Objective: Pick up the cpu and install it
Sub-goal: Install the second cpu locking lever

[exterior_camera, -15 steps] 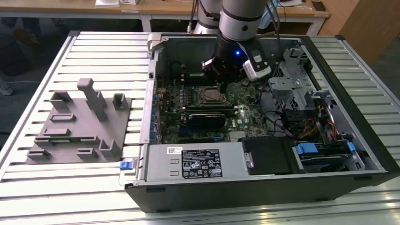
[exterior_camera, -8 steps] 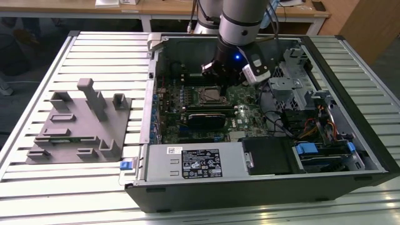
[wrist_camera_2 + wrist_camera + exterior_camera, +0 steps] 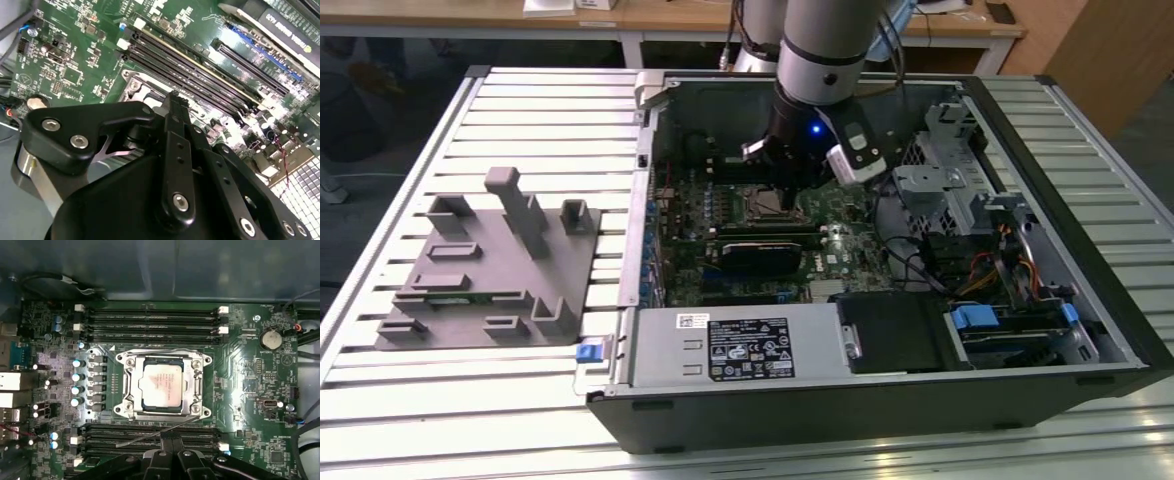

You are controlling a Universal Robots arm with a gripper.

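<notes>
The cpu (image 3: 161, 386) lies flat in the motherboard socket (image 3: 163, 386) at the centre of the first wrist view, silvery top up, framed on all sides by the socket's metal bracket. It looks square to that frame, not tilted, so the placing step appears done. Whether the bracket is latched down over the chip cannot be told; a thin metal lever (image 3: 152, 435) slants across the lower part of the frame just below the socket, which suggests the retention arm may not be locked yet.

Rows of empty memory slots (image 3: 150, 319) run above the socket, and more run below it, on the green motherboard (image 3: 250, 405).

The gripper (image 3: 172, 452) sits at the bottom edge of the first wrist view, just below the socket and apart from the chip. Its fingers (image 3: 175, 125) meet in the second wrist view with nothing seen between them, so it reads as clenched and empty.

In the exterior view the arm (image 3: 821, 60) reaches down from the top centre into the open computer case (image 3: 881, 390), with the gripper over the socket area. A grey tray (image 3: 480, 270) lies at the left of that frame, well apart from the case.
</notes>
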